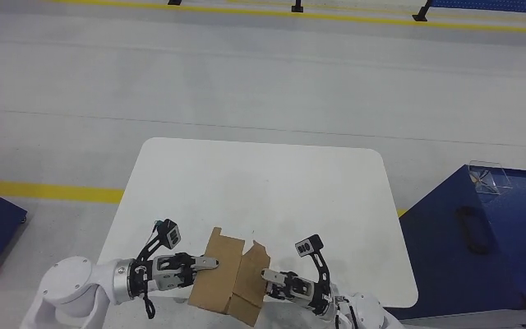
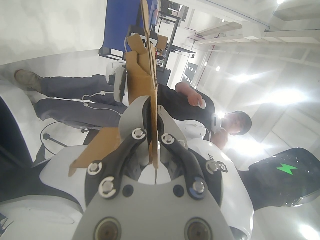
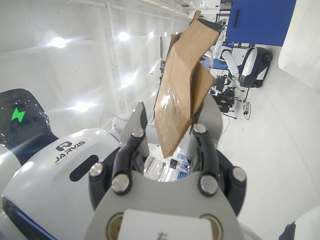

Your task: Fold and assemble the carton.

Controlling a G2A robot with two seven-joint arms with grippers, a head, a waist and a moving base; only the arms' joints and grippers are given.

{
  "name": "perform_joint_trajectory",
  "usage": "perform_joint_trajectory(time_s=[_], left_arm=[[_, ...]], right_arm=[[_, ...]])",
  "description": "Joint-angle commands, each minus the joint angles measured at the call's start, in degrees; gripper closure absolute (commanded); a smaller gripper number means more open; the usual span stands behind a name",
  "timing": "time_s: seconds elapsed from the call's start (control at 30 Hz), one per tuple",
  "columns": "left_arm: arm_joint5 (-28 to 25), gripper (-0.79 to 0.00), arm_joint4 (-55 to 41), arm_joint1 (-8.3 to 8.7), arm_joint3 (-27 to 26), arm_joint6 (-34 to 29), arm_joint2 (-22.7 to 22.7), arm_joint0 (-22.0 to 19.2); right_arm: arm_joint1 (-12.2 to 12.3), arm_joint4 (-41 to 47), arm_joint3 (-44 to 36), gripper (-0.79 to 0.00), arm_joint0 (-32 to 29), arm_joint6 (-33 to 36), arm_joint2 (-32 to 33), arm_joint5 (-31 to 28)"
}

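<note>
Fingers of the left gripper [image 2: 151,107] clamp an edge of the cardboard carton [image 2: 140,76]; on the right gripper [image 3: 175,116] they stand apart, a carton corner between them.

White arms [image 1: 70,284], black-linked left hand [image 2: 151,106], silver screws [image 2: 94,168].
</note>
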Motion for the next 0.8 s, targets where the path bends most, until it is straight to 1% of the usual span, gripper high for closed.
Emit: perform_joint_trajectory(time_s=[0.0, 0.07, 0.13, 0.2, 0.3, 0.37, 0.43, 0.5, 0.57, 0.63, 0.7, 0.73, 0.77], left_arm=[[-2.83, 0.0, -4.47, -0.51, 0.44, 7.79, -0.32, 0.07], [-5.97, 0.0, -10.46, -1.27, 1.0, 13.72, 1.18, 0.71], [-11.3, 0.0, -15.0, -2.12, 1.9, 20.76, 3.05, 1.09], [-17.68, 0.0, -18.66, -3.11, 2.83, 28.18, 5.99, 1.28], [-25.39, 0.0, -24.11, -4.54, 5.08, 33.83, 11.9, 1.25], [-29.75, 0.0, -25.65, -5.36, 7.66, 35.44, 15.68, 0.52], [-33.62, 0.0, -27.34, -6.09, 9.49, 34.98, 18.97, -0.36], [-33.34, 0.0, -30.0, -6.58, 11.05, 33.46, 21.49, -1.17], [-32.98, 0.0, -30.74, -6.8, 12.17, 32.3, 22.48, -1.95], [-33.13, 0.0, -30.15, -6.9, 12.68, 31.51, 23.07, -2.19], [-32.49, 0.0, -30.03, -6.96, 13.2, 30.69, 23.57, -2.08], [-31.88, 0.0, -30.25, -6.97, 13.4, 30.36, 23.7, -2.04], [-31.44, 0.0, -30.45, -6.98, 13.62, 30.16, 23.74, -1.96]], right_arm=[[0.25, -9.58, -0.6, -0.785, 0.03, -4.03, 2.73, -5.18], [0.22, -13.99, -1.72, -0.785, -1.43, -10.67, 5.06, -10.11], [0.24, -19.05, -2.73, -0.785, -2.34, -16.47, 8.33, -15.71], [0.08, -27.73, -3.51, -0.785, -3.66, -23.17, 11.65, -21.42], [-0.61, -39.85, -5.24, -0.785, -5.65, -31.71, 14.04, -26.36], [-1.27, -46.9, -6.09, -0.785, -6.57, -36.99, 14.35, -27.19], [-1.98, -52.7, -6.2, -0.785, -7.02, -41.54, 13.62, -26.14], [-2.58, -57.47, -5.91, -0.785, -6.87, -44.98, 12.62, -25.21], [-3.1, -63.09, -5.38, -0.785, -6.82, -48.43, 11.95, -24.25], [-3.57, -64.72, -4.39, -0.785, -6.96, -51.2, 10.43, -24.03], [-3.9, -64.59, -3.07, -0.785, -6.62, -52.59, 9.14, -23.96], [-4.01, -64.55, -2.48, -0.714, -6.27, -52.84, 8.64, -24.04], [-4.12, -64.72, -1.98, -0.539, -5.92, -53.1, 8.23, -24.07]])
